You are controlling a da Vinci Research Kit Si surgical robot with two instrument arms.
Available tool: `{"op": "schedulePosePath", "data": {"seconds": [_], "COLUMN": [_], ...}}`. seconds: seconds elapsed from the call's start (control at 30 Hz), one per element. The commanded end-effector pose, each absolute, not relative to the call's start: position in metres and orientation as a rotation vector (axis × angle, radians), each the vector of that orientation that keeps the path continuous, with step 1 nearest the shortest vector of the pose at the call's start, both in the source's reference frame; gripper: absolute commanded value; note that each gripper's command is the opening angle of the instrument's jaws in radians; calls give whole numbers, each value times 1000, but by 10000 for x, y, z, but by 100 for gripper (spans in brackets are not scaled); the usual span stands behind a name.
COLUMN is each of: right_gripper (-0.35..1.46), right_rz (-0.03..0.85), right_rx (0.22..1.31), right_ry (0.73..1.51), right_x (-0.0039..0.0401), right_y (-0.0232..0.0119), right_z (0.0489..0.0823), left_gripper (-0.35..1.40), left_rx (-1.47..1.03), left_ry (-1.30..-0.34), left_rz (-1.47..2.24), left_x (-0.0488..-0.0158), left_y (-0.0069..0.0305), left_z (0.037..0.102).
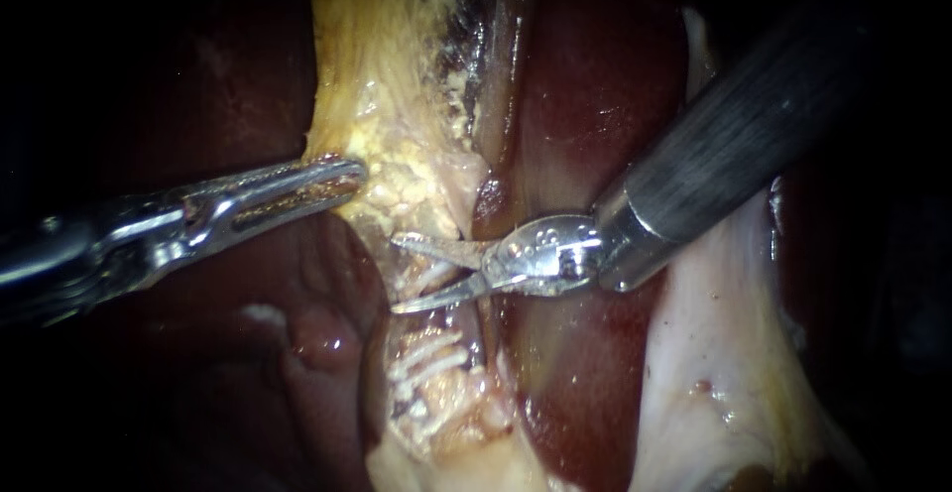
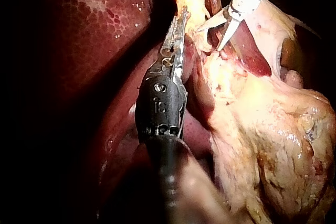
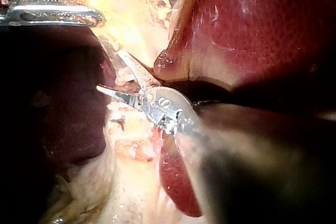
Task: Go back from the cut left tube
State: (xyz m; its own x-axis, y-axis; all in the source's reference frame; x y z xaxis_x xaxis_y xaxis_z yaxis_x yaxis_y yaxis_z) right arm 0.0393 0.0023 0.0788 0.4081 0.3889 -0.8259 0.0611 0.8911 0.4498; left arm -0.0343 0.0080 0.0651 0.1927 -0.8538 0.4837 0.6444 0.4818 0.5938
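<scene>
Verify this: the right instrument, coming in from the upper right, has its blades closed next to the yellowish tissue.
Wrong on the blades. The right instrument, coming in from the upper right, has its blades open next to the yellowish tissue. The endoscope view shows a clear gap between them, with nothing gripped.

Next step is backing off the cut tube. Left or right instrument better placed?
Right. The right instrument has its jaws open over the pale strands, gripping nothing, so it can likely slide back along its shaft. The left instrument is shut on the yellow tissue and looks best left holding it.
</scene>
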Motion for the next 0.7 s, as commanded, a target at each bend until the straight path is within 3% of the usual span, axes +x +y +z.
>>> {"op": "schedulePosePath", "data": {"seconds": [0.03, 0.3, 0.7], "right_gripper": [81, 89, 123], "right_rz": [215, 205, 151], "right_rx": [449, 458, 470], "right_ry": [1142, 1146, 1165], "right_x": [392, 373, 309], "right_y": [22, 18, 20], "right_z": [788, 780, 755], "left_gripper": [-35, -35, -35], "left_rx": [283, 284, 287], "left_ry": [-875, -875, -876], "left_rz": [-1071, -1069, -1068], "left_x": [-343, -340, -336], "left_y": [80, 80, 81], "left_z": [651, 651, 650]}}
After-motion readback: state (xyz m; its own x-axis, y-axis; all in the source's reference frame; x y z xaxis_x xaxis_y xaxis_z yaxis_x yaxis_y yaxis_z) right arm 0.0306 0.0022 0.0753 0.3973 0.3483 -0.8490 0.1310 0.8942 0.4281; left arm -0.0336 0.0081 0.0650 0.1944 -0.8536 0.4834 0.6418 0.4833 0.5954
